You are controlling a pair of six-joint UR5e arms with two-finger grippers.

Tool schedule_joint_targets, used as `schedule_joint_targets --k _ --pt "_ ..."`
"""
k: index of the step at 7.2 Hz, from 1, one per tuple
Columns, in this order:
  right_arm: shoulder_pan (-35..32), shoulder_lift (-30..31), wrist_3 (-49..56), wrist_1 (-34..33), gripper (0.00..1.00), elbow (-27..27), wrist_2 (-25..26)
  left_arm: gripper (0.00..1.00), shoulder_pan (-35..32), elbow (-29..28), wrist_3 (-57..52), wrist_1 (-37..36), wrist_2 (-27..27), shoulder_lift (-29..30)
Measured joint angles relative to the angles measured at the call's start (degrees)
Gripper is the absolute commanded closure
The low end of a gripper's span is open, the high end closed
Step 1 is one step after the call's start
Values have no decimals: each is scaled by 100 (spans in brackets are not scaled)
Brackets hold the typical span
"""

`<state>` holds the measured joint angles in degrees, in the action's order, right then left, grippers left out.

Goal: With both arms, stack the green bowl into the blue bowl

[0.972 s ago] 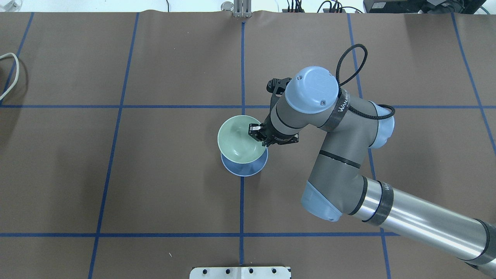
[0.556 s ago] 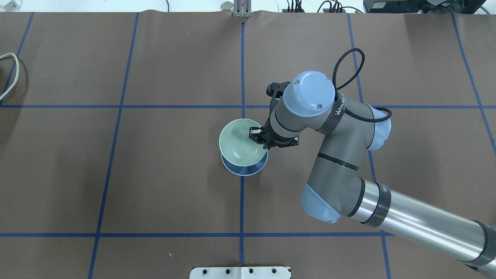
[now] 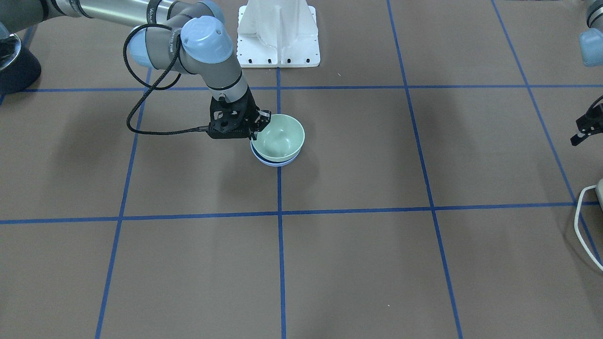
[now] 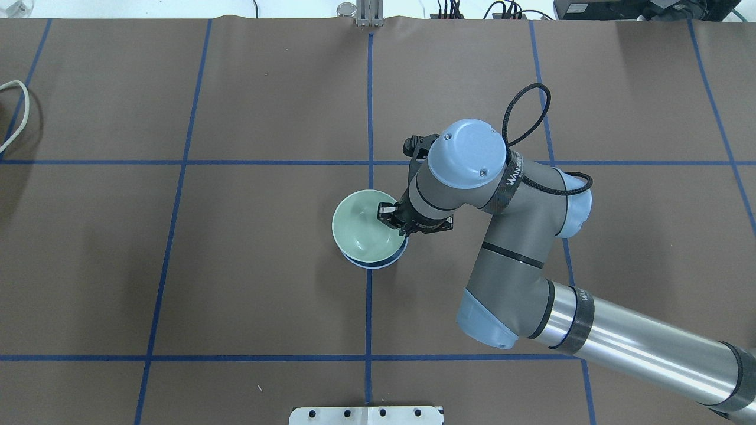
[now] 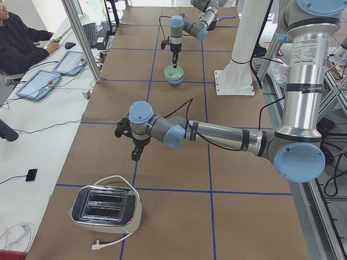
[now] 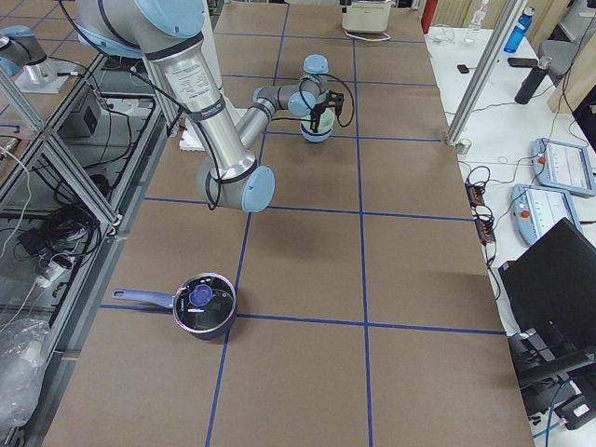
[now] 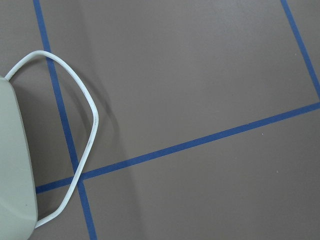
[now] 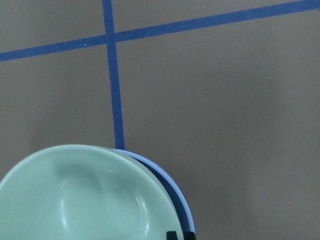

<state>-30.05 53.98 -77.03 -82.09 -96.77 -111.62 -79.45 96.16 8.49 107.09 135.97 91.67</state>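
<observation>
The green bowl (image 4: 359,227) sits nested in the blue bowl (image 4: 379,264) near the table's middle, slightly off-centre, with only the blue rim showing. Both bowls also show in the front view, the green bowl (image 3: 281,136) above the blue bowl (image 3: 275,163). My right gripper (image 4: 394,219) is shut on the green bowl's right rim, one finger inside and one outside. The right wrist view shows the green bowl (image 8: 85,200) and the blue rim (image 8: 179,195). My left gripper (image 3: 583,129) hangs far off at the table's left end over bare mat. I cannot tell whether it is open.
A toaster (image 5: 105,208) with a white cable (image 7: 85,150) stands at the table's left end, near my left gripper. A black pot (image 6: 203,307) stands at the right end. The white pedestal base (image 3: 279,33) is at the robot's side.
My right gripper has come down with the green bowl, which has settled lower into the blue bowl. Less of the blue bowl shows now.
</observation>
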Motion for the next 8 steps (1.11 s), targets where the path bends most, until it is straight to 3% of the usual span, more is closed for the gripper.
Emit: schedule_joint_targets --k 4,5,6,8 --pt "13 20 15 0 100 15 0 2 0 -1 3 4 0 3" --pt "14 18 12 0 77 10 2 2 0 0 3 4 4 4" --pt "14 12 5 2 2 5 -4 2 0 4 5 4 18 3" --pt "21 22 -25 80 0 12 39 2 0 16 7 4 40 2"
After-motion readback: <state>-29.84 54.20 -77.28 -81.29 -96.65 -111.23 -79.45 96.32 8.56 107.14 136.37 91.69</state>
